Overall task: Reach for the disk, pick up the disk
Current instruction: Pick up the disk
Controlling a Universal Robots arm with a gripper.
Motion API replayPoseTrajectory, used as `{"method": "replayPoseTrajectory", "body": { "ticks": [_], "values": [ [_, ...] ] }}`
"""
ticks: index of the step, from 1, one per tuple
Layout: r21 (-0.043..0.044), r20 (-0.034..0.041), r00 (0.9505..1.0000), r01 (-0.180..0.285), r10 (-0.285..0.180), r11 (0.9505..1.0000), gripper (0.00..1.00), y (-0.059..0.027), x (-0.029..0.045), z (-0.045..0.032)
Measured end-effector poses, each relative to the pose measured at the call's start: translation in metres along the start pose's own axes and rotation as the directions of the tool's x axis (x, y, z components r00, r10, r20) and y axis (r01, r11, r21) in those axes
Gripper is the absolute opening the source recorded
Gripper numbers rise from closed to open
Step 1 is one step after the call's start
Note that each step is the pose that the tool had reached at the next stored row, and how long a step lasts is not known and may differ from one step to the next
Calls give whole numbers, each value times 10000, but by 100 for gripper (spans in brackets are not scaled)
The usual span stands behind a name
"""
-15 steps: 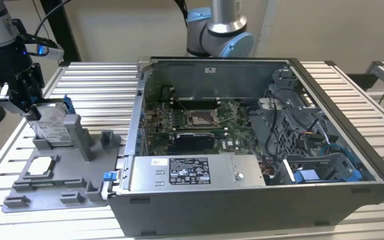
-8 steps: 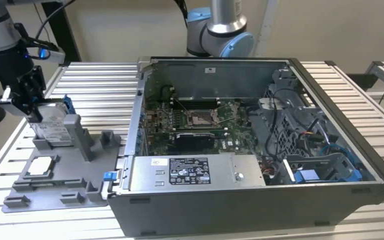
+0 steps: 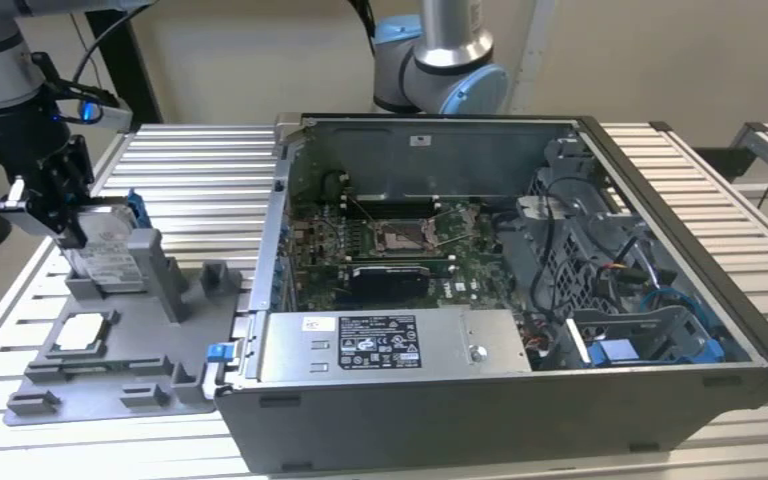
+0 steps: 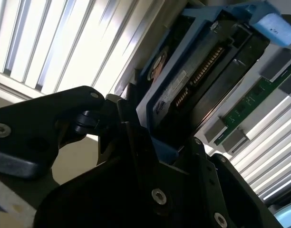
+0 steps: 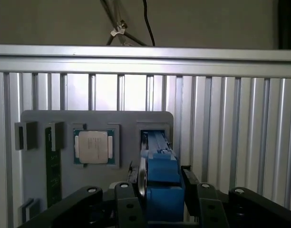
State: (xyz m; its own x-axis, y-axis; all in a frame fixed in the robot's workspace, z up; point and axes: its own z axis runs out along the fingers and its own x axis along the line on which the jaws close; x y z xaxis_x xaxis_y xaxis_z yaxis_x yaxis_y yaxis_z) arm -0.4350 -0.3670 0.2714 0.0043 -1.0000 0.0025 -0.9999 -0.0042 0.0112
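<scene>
The disk (image 3: 108, 246) is a silver hard drive with blue side rails. It stands on edge in a slot at the back of the grey stand (image 3: 117, 372), at the exterior view's left. My gripper (image 3: 75, 228) comes down on it from above, with a finger against each flat side. In the first wrist view the disk's blue rail (image 5: 160, 173) sits tight between the two black fingers (image 5: 135, 190), so the gripper (image 5: 160, 192) is shut on it. The second wrist view shows the disk (image 4: 193, 88) with its connector edge held in the gripper (image 4: 167, 142).
A white-faced square chip (image 3: 81, 330) (image 5: 93, 146) lies in a pocket of the stand, with a green memory stick (image 5: 53, 161) beside it. An open computer case (image 3: 491, 400) stands close at the exterior view's right. A second arm's base (image 3: 444, 60) rises behind it.
</scene>
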Motion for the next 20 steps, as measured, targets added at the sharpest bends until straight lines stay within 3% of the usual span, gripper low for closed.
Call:
{"method": "replayPoseTrajectory", "body": {
  "ticks": [12,13,20],
  "values": [
    [1,-19,10000,0,0,10000,100,0,0,7],
    [0,-24,10000,0,0,10000,0,0,0,7],
    [1,-32,10000,0,0,10000,0,0,0,7]
  ]
}}
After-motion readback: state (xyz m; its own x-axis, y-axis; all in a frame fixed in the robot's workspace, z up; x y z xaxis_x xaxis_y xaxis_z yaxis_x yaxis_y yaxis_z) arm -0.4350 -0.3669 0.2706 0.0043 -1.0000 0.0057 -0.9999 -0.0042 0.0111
